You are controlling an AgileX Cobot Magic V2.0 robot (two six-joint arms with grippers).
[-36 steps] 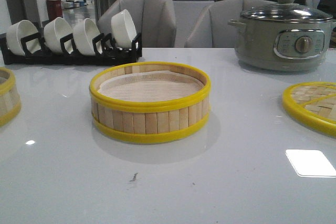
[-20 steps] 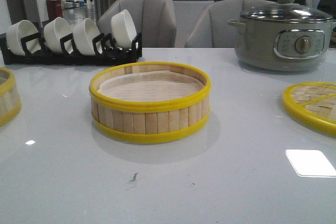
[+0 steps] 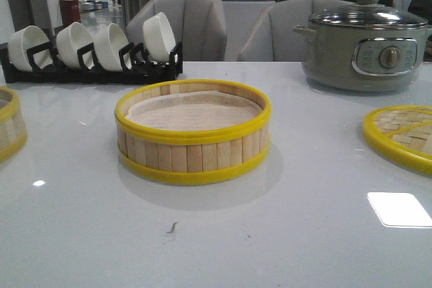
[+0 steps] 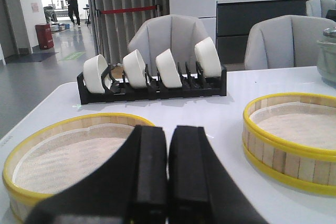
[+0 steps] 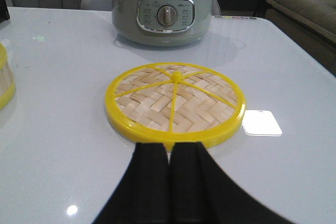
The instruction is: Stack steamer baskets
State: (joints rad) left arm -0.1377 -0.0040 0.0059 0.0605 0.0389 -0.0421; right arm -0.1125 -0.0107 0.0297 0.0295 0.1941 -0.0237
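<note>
We are looking at two baskets lying well apart on the table [image 3: 81,234]: the middle basket [image 3: 193,131] is sitting at the table's centre, and the left basket [image 4: 68,153] is sitting at the left edge, just beyond our left gripper [image 4: 167,182]. That gripper's fingers are pressed together on nothing. The right gripper [image 5: 169,182] is likewise closed and empty, facing the lid [image 5: 175,103], with the pot [image 5: 164,6] behind it.

We are judging the risks. Closed fingers could knock the left basket's rim and send it sliding on the glossy top, perhaps off the near edge. A thin slatted wall may slip from a pinch or tilt, so the stack sits crooked. The bowl rack [image 4: 152,77] behind could be struck on a wide swing.

We are finding no readable writing; the marks on the pot's panel are too small to make out.
</note>
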